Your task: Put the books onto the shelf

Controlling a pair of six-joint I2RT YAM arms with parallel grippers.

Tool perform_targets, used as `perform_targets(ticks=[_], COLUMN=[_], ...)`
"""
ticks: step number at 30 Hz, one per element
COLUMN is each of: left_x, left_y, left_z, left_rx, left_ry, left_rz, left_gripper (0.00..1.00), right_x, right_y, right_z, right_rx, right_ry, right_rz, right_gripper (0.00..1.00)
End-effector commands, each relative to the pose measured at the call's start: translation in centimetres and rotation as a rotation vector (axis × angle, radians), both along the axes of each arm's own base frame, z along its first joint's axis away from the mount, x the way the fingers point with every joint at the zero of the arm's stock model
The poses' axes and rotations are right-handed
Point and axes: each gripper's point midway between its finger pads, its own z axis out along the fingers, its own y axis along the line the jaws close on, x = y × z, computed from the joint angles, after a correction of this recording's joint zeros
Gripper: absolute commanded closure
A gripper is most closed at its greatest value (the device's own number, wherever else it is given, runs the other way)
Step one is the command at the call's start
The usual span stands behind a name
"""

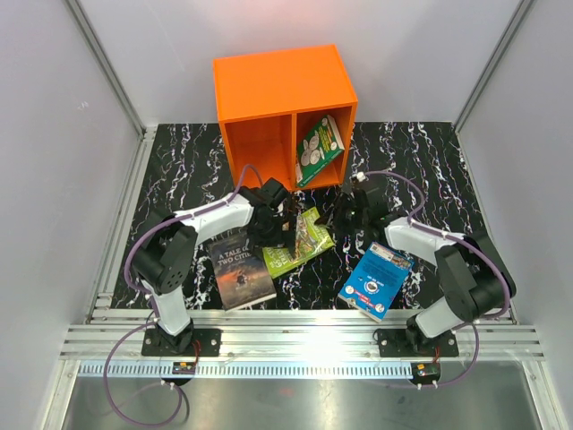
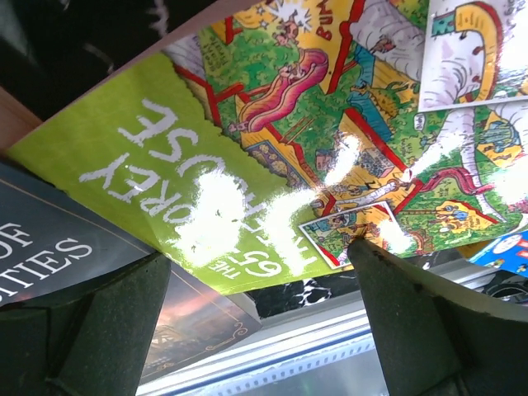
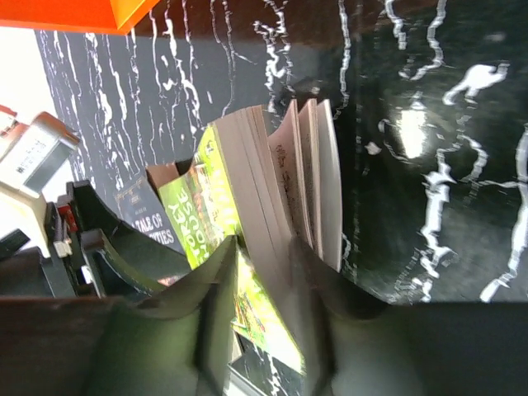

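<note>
Step in hand, by judgement: raising the green book [image 1: 300, 242] off the table [image 1: 179, 170]. The right gripper [image 3: 268, 264] jaws grasp its page edge, with the pages fanning loose. The left gripper [image 2: 256, 256] jaws stand released beside the cover. Next move: steady the book, then carry it to the shelf [image 1: 269, 90]. The left compartment is free; the right holds a leaning book [image 1: 320, 148]. The path ahead looks open.

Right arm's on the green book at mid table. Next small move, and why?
Probably raise the right fingers a little, to lift the green book off the table. They look closed on its page edge, some pages fan loose, and the left fingers hang open over the cover, holding nothing.
</note>
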Motion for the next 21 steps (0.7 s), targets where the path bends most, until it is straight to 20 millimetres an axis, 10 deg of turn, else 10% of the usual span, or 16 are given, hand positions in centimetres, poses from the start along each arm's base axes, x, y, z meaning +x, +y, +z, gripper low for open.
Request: perform_targets(ticks=[1, 5, 21], left_x=[-1.6, -1.6, 1.8], left_y=[-2.6, -2.6, -2.4], left_z=[-5.2, -4.9, 7.3], left_rx=[-0.087, -0.087, 0.187], left_ry=[0.072, 0.063, -0.466], left_rz=[-0.032, -0.03, -0.189], left_gripper=[0.01, 0.01, 0.01], right_x=[-7.8, -8.0, -7.8], right_y=[8.5, 8.9, 6.3], right_z=[3.9, 4.2, 8.3], right_rx=[0.258, 0.261, 0.073], right_ry=[0.117, 0.11, 0.152], right_rz=[0.386, 0.408, 0.312], right_gripper=[0.67, 1.0, 1.0])
